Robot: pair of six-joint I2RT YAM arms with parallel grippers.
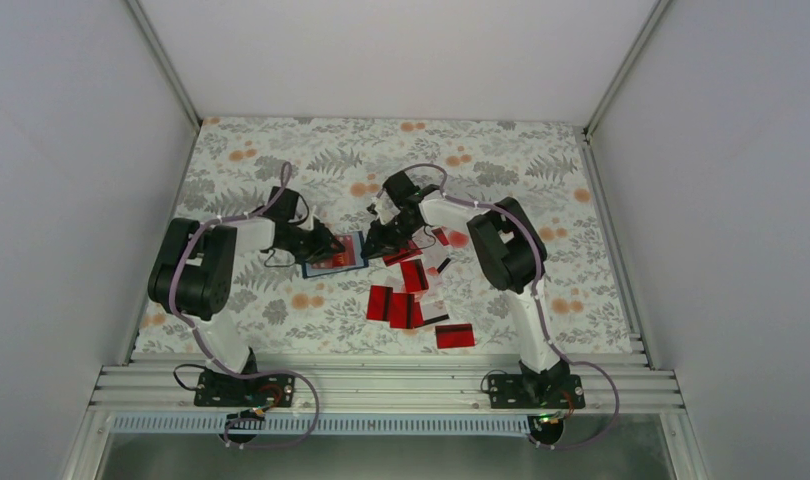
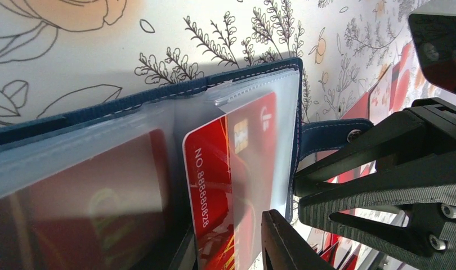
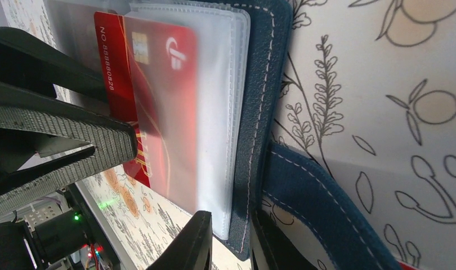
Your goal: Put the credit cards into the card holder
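The navy card holder (image 1: 336,258) lies open on the floral table between my two grippers, its clear sleeves up. My right gripper (image 3: 232,222) stands part open at the holder's right edge; its black fingers (image 2: 383,191) show in the left wrist view. A red credit card (image 2: 209,169) marked with a number sits part way in a sleeve, one strip (image 3: 116,62) still bare. My left gripper (image 2: 228,236) stands slightly open round that card's near end. Several more red and white cards (image 1: 411,300) lie loose to the right of the holder.
The holder's strap with its pale snap (image 2: 352,135) lies flat beside my right fingers. One red card (image 1: 454,335) lies nearest the table's front rail (image 1: 381,385). White walls close in the table on three sides.
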